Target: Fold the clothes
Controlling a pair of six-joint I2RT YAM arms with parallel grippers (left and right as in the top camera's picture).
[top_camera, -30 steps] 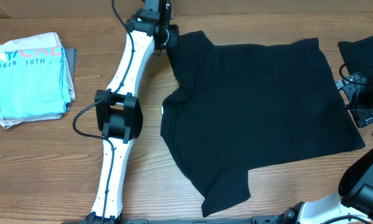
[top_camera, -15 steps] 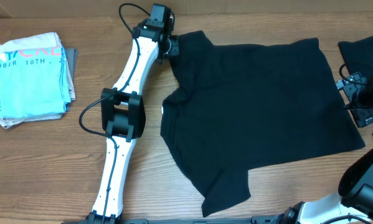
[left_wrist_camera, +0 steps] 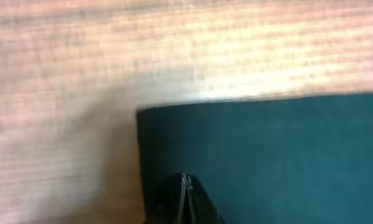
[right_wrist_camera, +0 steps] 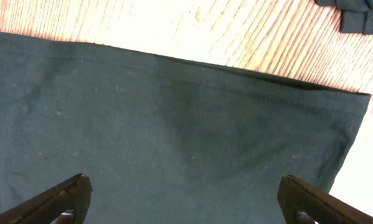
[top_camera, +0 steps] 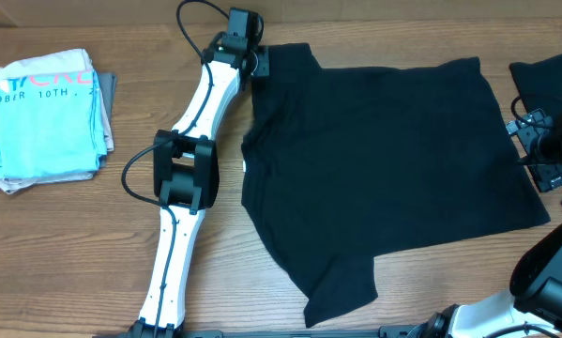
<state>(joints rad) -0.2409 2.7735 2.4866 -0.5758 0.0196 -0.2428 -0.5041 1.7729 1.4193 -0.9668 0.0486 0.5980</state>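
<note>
A black T-shirt (top_camera: 384,169) lies spread flat on the wooden table (top_camera: 74,244), its sleeves at the far left and near the front. My left gripper (top_camera: 259,64) is at the far-left sleeve, and its jaws are shut on the sleeve's edge. In the left wrist view the closed fingertips (left_wrist_camera: 185,182) rest on the dark fabric (left_wrist_camera: 286,155) near its corner. My right gripper (top_camera: 534,150) is at the shirt's right hem. It stands wide open over the cloth (right_wrist_camera: 174,124), with one finger (right_wrist_camera: 71,193) showing at each side of the right wrist view.
A folded pile of light-blue printed shirts (top_camera: 46,113) lies at the left edge. Another dark garment (top_camera: 548,70) lies at the far right, and it also shows in the right wrist view (right_wrist_camera: 354,12). The left arm stretches along the shirt's left side.
My left gripper has shifted a little, dragging the sleeve. The notch on the shirt's left side has smoothed into a straighter edge. The right arm has not moved.
</note>
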